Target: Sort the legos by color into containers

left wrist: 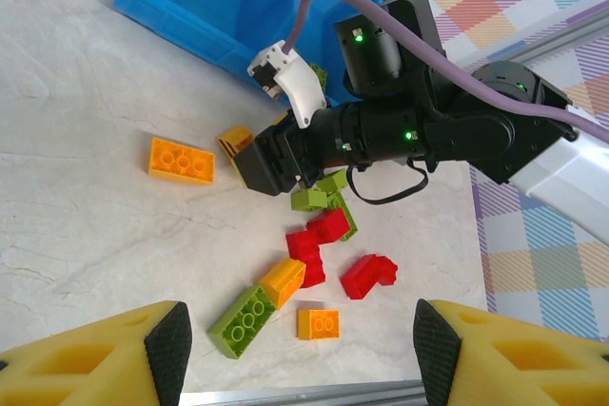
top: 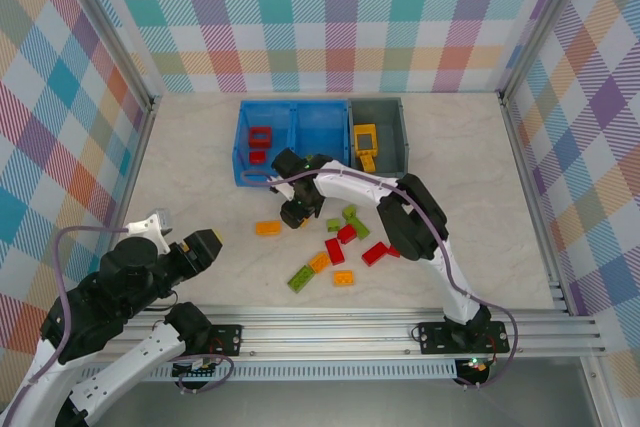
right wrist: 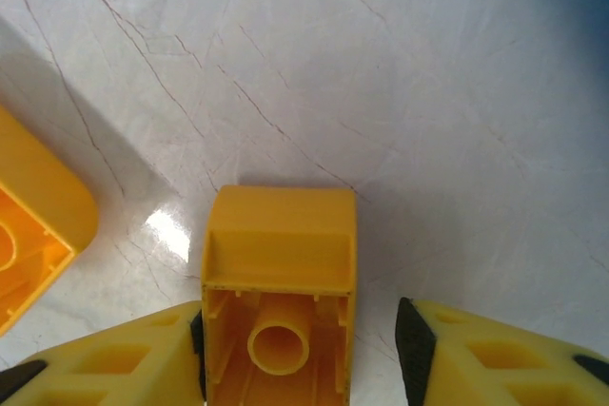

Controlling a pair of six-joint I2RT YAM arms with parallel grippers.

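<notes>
Yellow lego (right wrist: pixel 279 301), hollow underside w/ tube

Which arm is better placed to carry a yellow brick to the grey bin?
Right: the right fingers flank a yellow brick, nearer the grey bin. The left fingers hang open, empty, far to the left.

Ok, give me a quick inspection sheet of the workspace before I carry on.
Surface: pale marbled table.
Job's things: red bricks in blue bin, left compartment; yellow bricks in grey bin; loose bricks of mixed colours mid-table.
Clutter: nothing seen.
Grippers: left gripper open, empty; right gripper open around a yellow brick.
Cables: purple cable along right arm.
Surroundings: checked walls; metal rail at near edge.
</notes>
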